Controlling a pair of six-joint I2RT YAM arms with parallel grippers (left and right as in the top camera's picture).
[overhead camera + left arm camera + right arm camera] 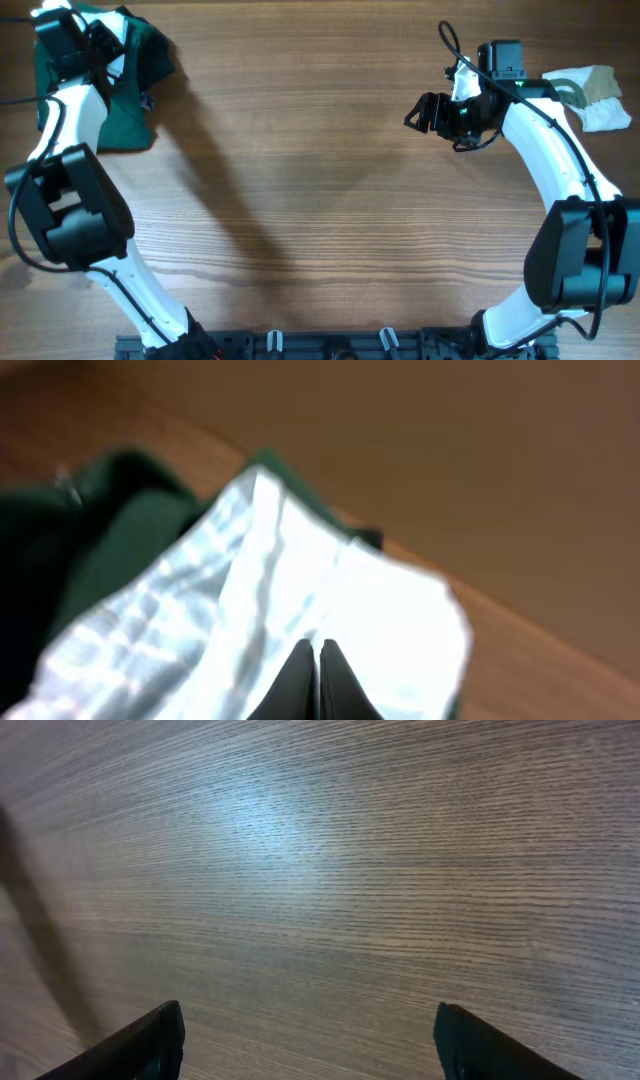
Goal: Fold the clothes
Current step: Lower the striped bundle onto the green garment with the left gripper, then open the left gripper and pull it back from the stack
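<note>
The pale blue-and-white striped garment (250,590) lies bunched on top of the dark green garment (135,95) at the table's far left corner. In the left wrist view the green cloth (120,510) shows behind the striped one. My left gripper (315,647) is shut, its fingertips pressed together with a fold of the striped fabric at them. From overhead the left gripper (100,42) sits over that pile and hides most of the striped cloth. My right gripper (420,112) hangs open over bare wood, and the right wrist view shows nothing between the right gripper's (310,1012) fingers.
A small white-and-olive piece (595,95) lies crumpled at the far right edge, behind the right arm. The wooden table (320,200) stretches between the two arms. The arm bases stand at the near edge.
</note>
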